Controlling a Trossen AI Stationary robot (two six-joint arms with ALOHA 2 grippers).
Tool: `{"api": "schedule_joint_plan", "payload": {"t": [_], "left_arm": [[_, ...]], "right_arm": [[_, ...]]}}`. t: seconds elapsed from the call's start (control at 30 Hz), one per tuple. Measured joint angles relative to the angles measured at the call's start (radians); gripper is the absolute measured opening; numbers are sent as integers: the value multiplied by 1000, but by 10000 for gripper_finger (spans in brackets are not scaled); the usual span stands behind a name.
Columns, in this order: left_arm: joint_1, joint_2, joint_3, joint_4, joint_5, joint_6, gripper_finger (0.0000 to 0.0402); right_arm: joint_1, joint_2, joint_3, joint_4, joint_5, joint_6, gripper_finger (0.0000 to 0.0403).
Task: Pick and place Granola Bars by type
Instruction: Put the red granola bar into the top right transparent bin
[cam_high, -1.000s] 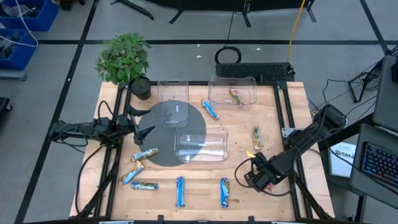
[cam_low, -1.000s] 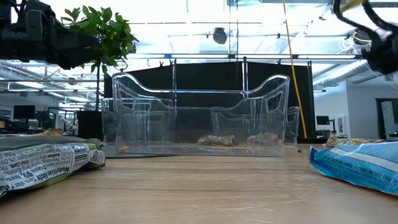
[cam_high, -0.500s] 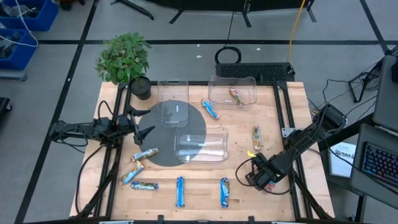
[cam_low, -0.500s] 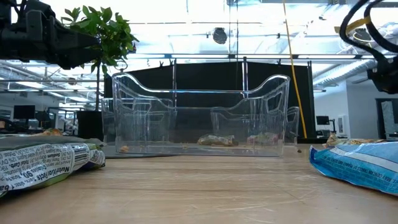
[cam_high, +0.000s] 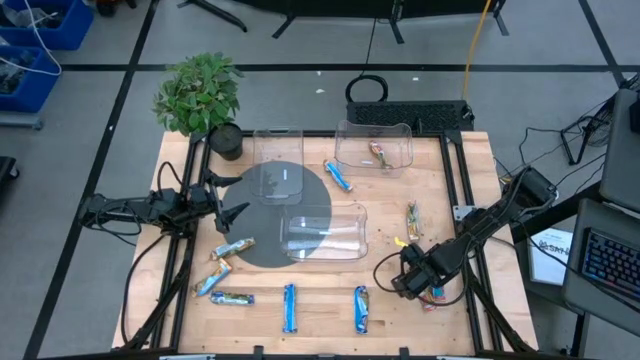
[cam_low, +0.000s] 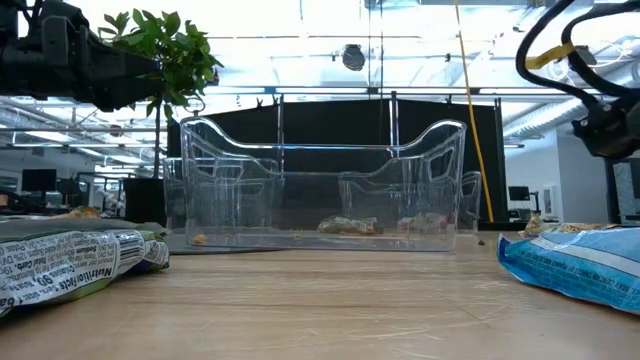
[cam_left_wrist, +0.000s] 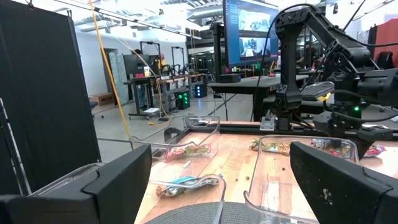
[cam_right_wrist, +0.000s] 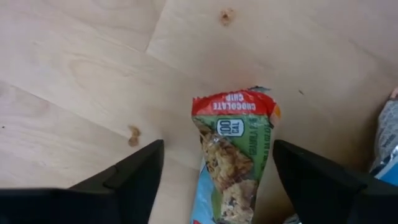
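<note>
Pale wooden tabletop (cam_high: 320, 310) ringed by a dark frame, workshop floor all around. Since a second ago, shifted toward the table's middle and lowered: the right gripper (cam_right_wrist: 214, 174), fingers spread apart, now directly above a red-and-green wrapped granola bar (cam_right_wrist: 235, 158) lying flat on the wood near the right front corner. Readable on that wrapper: "CHOCOLATE CHIP" and "100". Unmoved at the left edge: the left gripper (cam_high: 232, 200), fingers wide apart, empty. Legible in the low view on a grey-green wrapper (cam_low: 75, 258): "Nutrition Facts". Elsewhere, two bright blue wrapped bars (cam_high: 289, 307) along the front edge, others scattered near the clear plastic bins (cam_high: 324, 232).
</note>
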Motion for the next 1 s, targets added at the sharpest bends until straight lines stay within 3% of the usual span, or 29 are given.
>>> {"api": "schedule_joint_plan", "payload": {"t": [0.53,0.77,1.0], "left_arm": [[0,0,0,0,0,0,379],[0,0,0,0,0,0,379],[0,0,0,0,0,0,379]], "right_arm": [[0,0,0,41,3,-20,17],[-1,-11,30,2,14,-59,8],[-36,-110,193,-210,176,-177,7]]}}
